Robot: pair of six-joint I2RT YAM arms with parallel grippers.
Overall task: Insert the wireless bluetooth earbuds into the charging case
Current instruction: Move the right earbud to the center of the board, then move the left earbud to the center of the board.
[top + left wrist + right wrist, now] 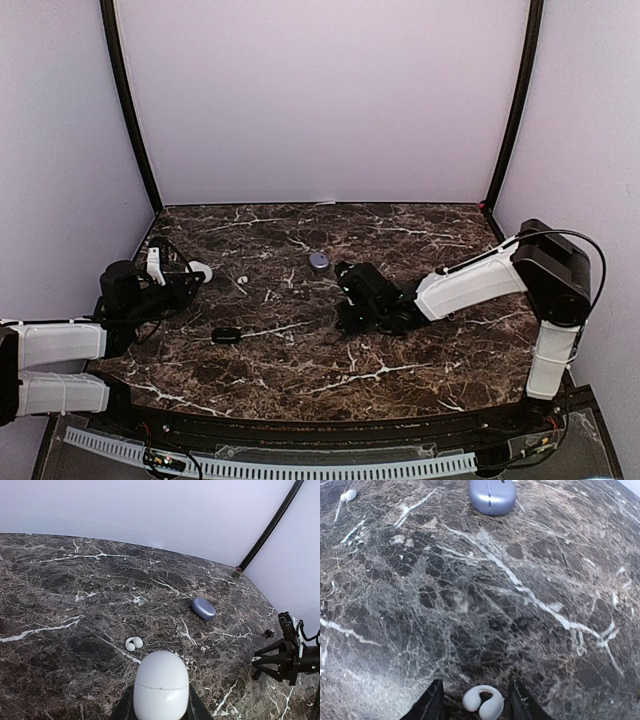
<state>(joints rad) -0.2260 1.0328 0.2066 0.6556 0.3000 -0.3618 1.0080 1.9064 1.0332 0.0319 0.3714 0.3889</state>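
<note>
My left gripper (161,711) is shut on a white egg-shaped charging case (161,682), closed, held well above the marble table; it also shows in the top view (200,269). A white C-shaped earbud (133,643) lies just ahead of it, seen in the top view (241,279) too. My right gripper (477,705) is open and straddles a second white earbud (484,703) that lies on the table, with a gap to each finger. In the top view that gripper (346,274) hides this earbud.
A closed purple case (318,261) lies mid-table beyond the right gripper (492,495) (203,608). A small black case (226,335) lies near the left front. Dark frame posts (130,110) and pale walls bound the table's back and sides.
</note>
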